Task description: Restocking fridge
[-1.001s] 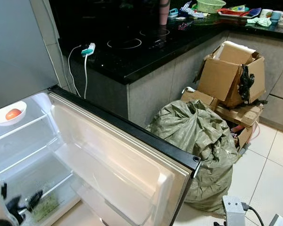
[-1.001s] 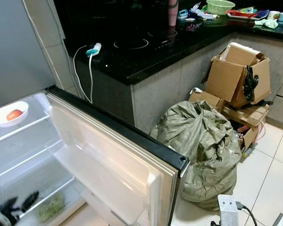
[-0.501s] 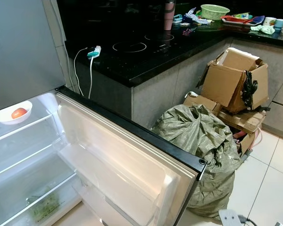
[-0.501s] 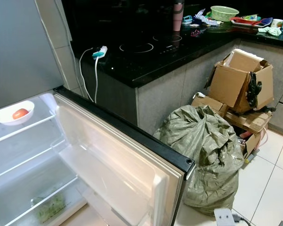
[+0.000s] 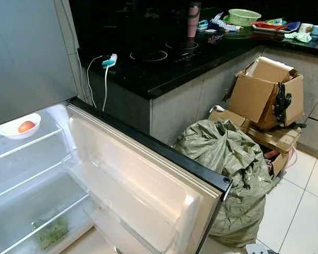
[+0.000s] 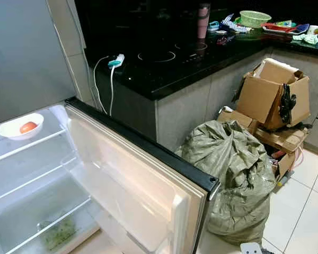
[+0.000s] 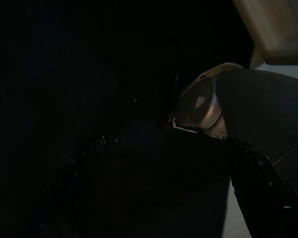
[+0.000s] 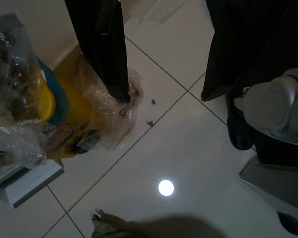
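Right tool (image 8: 161, 74) fingers spread, glossy tiles (image 8: 154, 148)

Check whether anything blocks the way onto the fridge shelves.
Nothing visible does. The door is swung wide open. The top shelf holds just a bowl with a tomato at its left end; greens lie at the bottom. The right pincer hangs open over the floor, holding nothing.

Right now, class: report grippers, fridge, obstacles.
Right gripper open over floor tiles. Fridge door open; bowl with a tomato on the upper shelf. Green sack behind the door.
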